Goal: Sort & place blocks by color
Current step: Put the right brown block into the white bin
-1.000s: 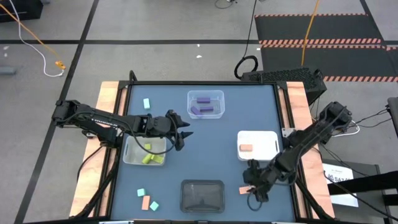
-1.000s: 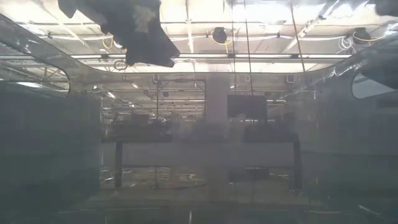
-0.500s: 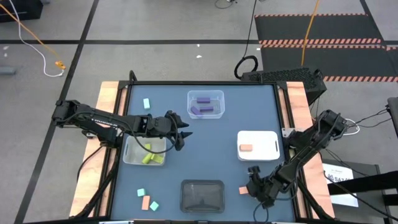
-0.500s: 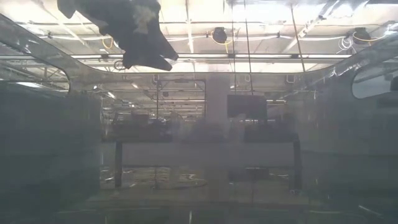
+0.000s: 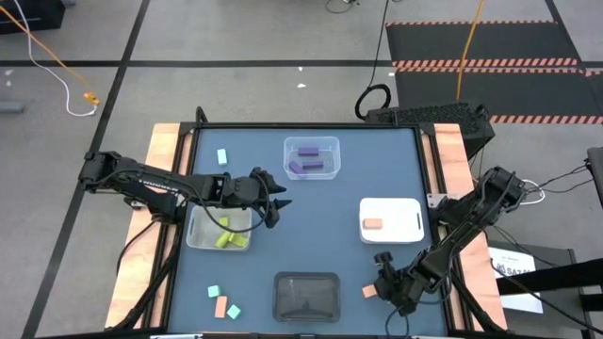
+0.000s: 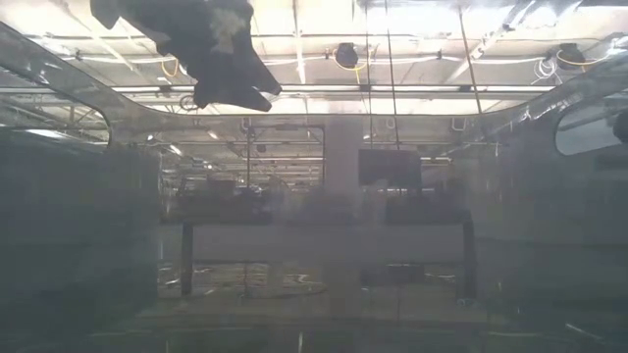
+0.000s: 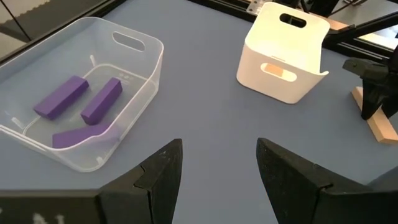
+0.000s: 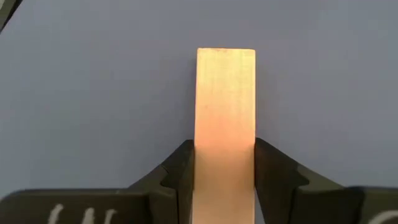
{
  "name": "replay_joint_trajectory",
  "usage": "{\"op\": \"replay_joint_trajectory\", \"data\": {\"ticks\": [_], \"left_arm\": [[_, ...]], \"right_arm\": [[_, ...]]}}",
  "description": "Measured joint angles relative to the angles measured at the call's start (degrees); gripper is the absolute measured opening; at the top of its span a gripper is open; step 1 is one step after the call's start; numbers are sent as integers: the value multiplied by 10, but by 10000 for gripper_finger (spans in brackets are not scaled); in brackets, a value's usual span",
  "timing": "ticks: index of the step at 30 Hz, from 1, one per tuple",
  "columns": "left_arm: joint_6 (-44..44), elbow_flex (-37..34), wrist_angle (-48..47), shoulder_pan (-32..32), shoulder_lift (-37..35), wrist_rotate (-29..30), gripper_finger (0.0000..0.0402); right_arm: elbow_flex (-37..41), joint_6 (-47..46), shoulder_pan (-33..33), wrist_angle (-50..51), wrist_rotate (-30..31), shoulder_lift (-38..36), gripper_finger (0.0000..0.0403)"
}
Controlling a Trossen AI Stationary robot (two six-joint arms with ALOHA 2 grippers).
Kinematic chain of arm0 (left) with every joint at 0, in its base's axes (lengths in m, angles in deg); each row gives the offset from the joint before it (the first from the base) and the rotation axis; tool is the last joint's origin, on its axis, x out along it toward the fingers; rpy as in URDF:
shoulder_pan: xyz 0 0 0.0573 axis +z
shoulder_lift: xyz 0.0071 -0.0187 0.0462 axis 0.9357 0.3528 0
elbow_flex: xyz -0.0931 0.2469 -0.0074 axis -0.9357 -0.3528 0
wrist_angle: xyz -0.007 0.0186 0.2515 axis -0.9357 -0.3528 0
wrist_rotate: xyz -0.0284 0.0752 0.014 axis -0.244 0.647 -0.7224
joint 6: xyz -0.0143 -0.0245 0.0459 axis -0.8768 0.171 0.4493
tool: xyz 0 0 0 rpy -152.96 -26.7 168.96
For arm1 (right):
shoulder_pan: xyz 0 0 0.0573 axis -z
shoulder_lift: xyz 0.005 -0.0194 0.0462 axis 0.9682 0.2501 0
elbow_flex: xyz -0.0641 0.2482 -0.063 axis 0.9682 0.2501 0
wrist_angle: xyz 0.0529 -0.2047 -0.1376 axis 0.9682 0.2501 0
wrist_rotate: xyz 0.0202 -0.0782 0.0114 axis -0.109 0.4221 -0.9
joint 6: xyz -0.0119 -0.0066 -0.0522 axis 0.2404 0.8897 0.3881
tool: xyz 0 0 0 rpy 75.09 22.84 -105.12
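A salmon-orange bar block [image 8: 225,112] lies on the blue table near its near right corner, with my right gripper [image 5: 383,286] shut on it. My left gripper [image 7: 219,168] hovers open and empty at mid-left, beside the translucent tray [image 5: 196,235] that holds yellow-green blocks [image 5: 226,239]. Purple blocks [image 7: 62,96] lie in the clear tray [image 5: 332,146]. One salmon block [image 5: 373,224] lies in the white tray [image 5: 405,218]. Cyan blocks [image 5: 222,156] [image 5: 214,292] and a salmon one [image 5: 220,307] lie loose on the table's left side. My right gripper pinches the salmon bar's two long sides [image 8: 205,155] between its two fingers [image 8: 180,171], near the middle. The fingers lie across the bar, and about half of its length reaches out beyond them. In the left wrist view the gripper comes from above and the bar [image 7: 380,127] lies on the table.
A black tray [image 5: 306,279] stands at the near edge in the middle, just left of the right gripper. Wooden rails [image 5: 450,160] border the table's left and right sides. Bare blue table lies between the trays in the centre.
My right arm has gone down and a little toward the table's near edge, onto the salmon bar. The bar itself has stayed where it was.
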Motion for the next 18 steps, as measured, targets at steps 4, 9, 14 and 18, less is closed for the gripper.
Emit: {"op": "replay_joint_trajectory", "data": {"ticks": [4, 9, 14, 18], "left_arm": [[0, 0, -3, 0, 0, 0, 207], [-1, 0, -2, 0, 0, 0, 207], [-5, 0, 6, 0, 0, 0, 207], [-2, 0, 23, 0, 0, 0, 207]], "right_arm": [[1, 43, 2, -57, 6, -53, 112], [0, 133, 9, -152, 110, -119, 112], [0, 263, 32, -226, 235, -166, 113], [0, 347, 71, -264, 324, -184, 120]]}}
